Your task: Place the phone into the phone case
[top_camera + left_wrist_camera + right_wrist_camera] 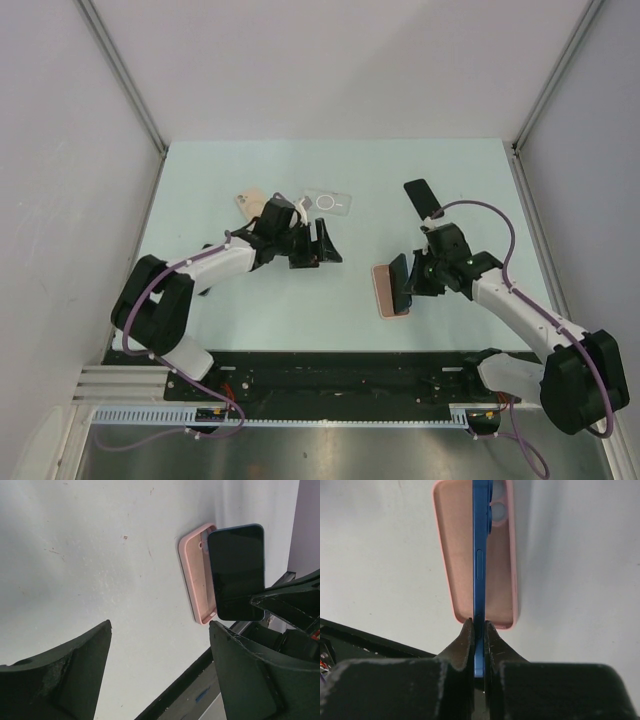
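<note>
My right gripper (408, 283) is shut on a blue phone (399, 271) and holds it on edge over an open pink phone case (385, 295) lying on the table. In the right wrist view the phone (481, 555) stands edge-on along the middle of the case (452, 555), pinched at its near end between the fingers (479, 625). The left wrist view shows the phone's dark screen (236, 570) beside the case (194, 575). My left gripper (325, 245) is open and empty to the left, its fingers (160, 625) wide apart above bare table.
A clear case with a ring (328, 203) and a beige phone or case (249, 203) lie behind my left gripper. A black phone (423, 198) lies behind my right gripper. The table's black front rail (330, 365) runs close to the pink case.
</note>
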{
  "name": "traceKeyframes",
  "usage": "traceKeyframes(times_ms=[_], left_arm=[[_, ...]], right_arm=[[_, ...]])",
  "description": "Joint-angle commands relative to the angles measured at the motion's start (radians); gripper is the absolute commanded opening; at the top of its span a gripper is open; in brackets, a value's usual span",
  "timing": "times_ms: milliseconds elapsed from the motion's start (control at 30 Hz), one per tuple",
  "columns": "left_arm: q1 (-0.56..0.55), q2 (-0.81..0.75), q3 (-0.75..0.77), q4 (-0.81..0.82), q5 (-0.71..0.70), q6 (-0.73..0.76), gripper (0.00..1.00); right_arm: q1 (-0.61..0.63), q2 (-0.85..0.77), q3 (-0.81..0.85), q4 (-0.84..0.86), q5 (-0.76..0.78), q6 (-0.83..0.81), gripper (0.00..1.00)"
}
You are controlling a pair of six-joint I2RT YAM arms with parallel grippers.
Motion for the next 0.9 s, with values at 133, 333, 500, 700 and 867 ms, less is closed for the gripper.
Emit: traceKeyframes(times_ms=[133,333,500,700,867], left_arm=[[-0.009,0.011,-0.01,0.058,0.045,0.001,0.82],[-0.009,0.018,-0.011,0.058,0.045,-0.006,0.82],[-0.009,0.026,-0.011,0.041,0.037,-0.014,0.81],[-0.023,0.044,-0.059,0.093,0.057,-0.051,0.69],[-0.075,0.1,-0.077,0.162,0.086,-0.08,0.42]], right_arm=[[0.0,0.001,-0.056,0.096,-0.091,-0.004,0.0],[0.0,0.021,-0.087,0.166,-0.148,-0.001,0.0],[0.0,0.059,-0.117,0.24,-0.191,0.028,0.0],[0.0,0.087,-0.131,0.311,-0.202,0.054,0.0],[0.0,0.116,-0.133,0.335,-0.192,0.065,0.0]])
